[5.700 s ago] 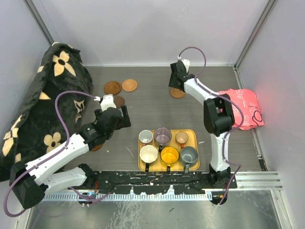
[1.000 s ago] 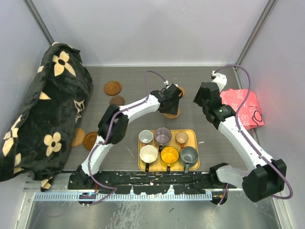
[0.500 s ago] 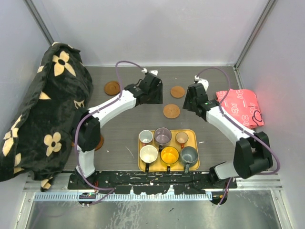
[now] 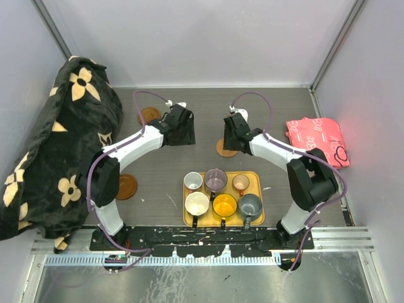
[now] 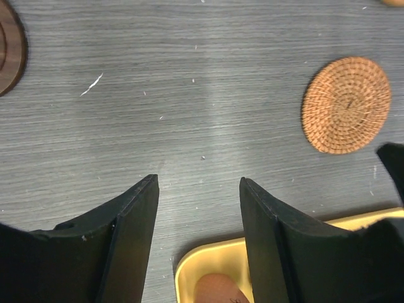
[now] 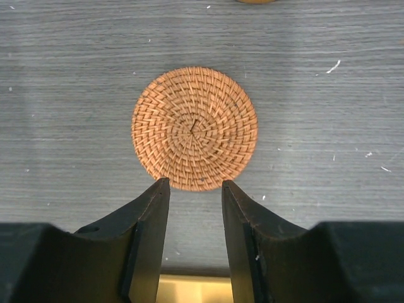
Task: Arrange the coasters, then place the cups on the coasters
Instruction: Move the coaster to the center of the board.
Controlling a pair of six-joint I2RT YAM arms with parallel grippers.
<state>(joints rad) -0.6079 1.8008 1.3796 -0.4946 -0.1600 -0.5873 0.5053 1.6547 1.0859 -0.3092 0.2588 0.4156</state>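
Observation:
A woven orange-brown coaster [image 6: 194, 128] lies flat on the grey table, just beyond the tips of my right gripper [image 6: 194, 184], which is open and holds nothing. From above, the right gripper [image 4: 231, 136] covers part of this coaster [image 4: 222, 151]. My left gripper [image 5: 199, 183] is open and empty over bare table, with the woven coaster [image 5: 346, 105] off to its right. From above, the left gripper [image 4: 182, 131] is left of the right one. Other coasters [image 4: 149, 115] [image 4: 126, 186] lie on the left. Several cups [image 4: 225, 204] stand in the yellow tray [image 4: 259, 189].
A black plush bundle with cream flowers [image 4: 63, 139] fills the left side. A pink cloth [image 4: 315, 142] lies at the right wall. A dark brown coaster [image 5: 9, 47] shows at the left wrist view's edge. The tray's corner [image 5: 189, 268] lies under the left fingers.
The left gripper has swung left, away from the woven coaster. The right gripper has moved left to that coaster, and its jaws have narrowed a little.

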